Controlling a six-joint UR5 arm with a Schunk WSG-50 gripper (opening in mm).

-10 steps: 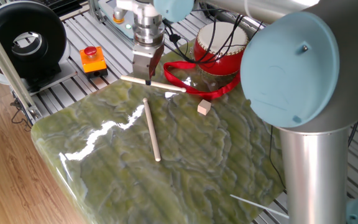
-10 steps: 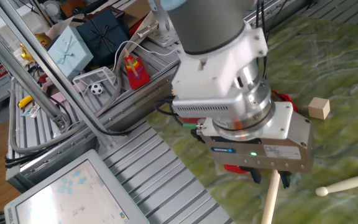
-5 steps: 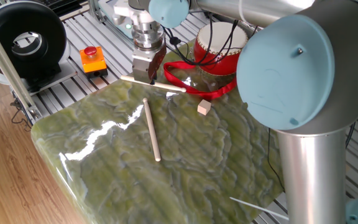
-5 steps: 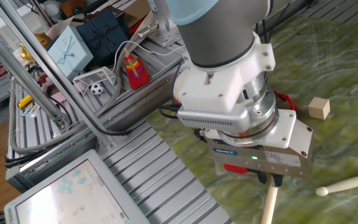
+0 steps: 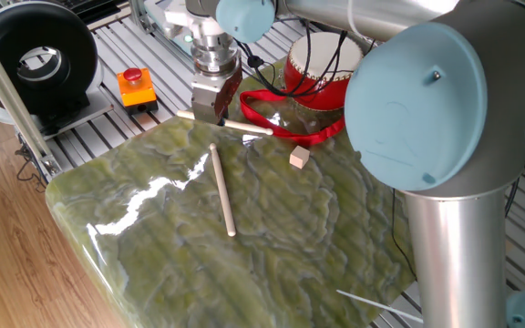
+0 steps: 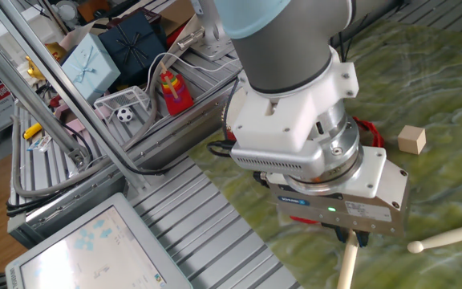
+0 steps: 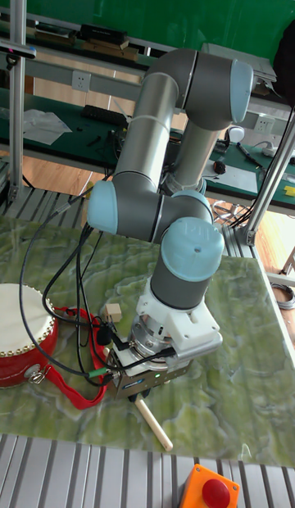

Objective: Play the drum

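Note:
The drum (image 5: 322,68) stands at the back of the green mat, red-bodied with a cream skin, and shows at the left in the tall view (image 7: 20,332). Its red ribbon (image 5: 290,123) trails forward on the mat. My gripper (image 5: 213,115) is down on a wooden drumstick (image 5: 249,128) lying flat left of the drum. Its dark fingertips (image 6: 345,235) straddle the drumstick (image 6: 347,265); whether they press it I cannot tell. In the tall view my gripper (image 7: 135,395) hides part of the drumstick (image 7: 156,426).
A second drumstick (image 5: 221,191) lies on the mat nearer the front. A small wooden cube (image 5: 299,158) sits right of it. An orange box with a red button (image 5: 135,85) stands on the metal slats to the left. Cables hang over the drum.
My gripper has sunk slightly lower onto the drumstick and shifted a little left. The fingertips look closer together than a second ago. The drumstick has not moved.

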